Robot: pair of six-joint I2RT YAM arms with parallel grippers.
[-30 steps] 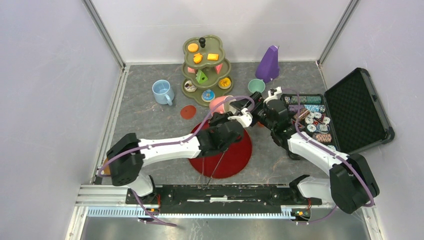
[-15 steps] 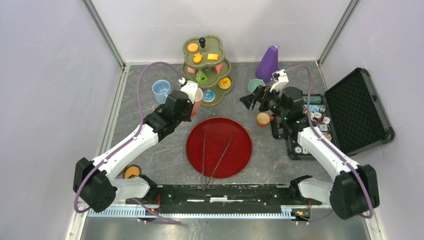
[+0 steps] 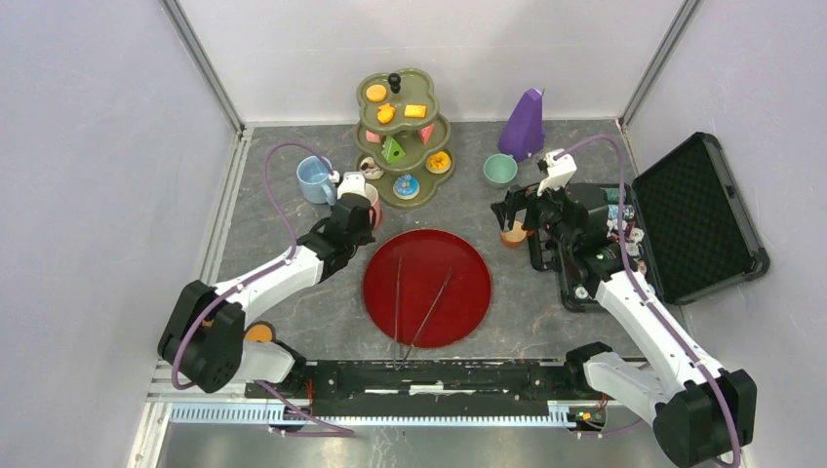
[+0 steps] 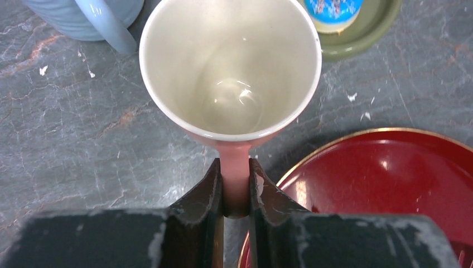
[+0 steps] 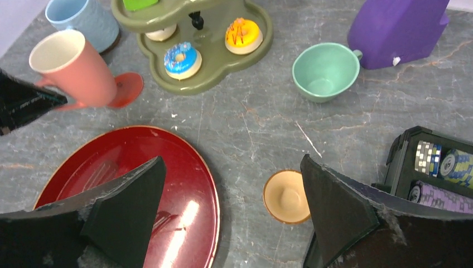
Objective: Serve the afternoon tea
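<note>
Left jaws clamped on the handle of the empty pink mug (image 4: 230,72), held tilted between blue mug (image 5: 83,22) and red plate (image 5: 184,178); right jaws spread wide above the empty small orange cup (image 5: 286,196), upright on the worktop (image 5: 245,123).
</note>
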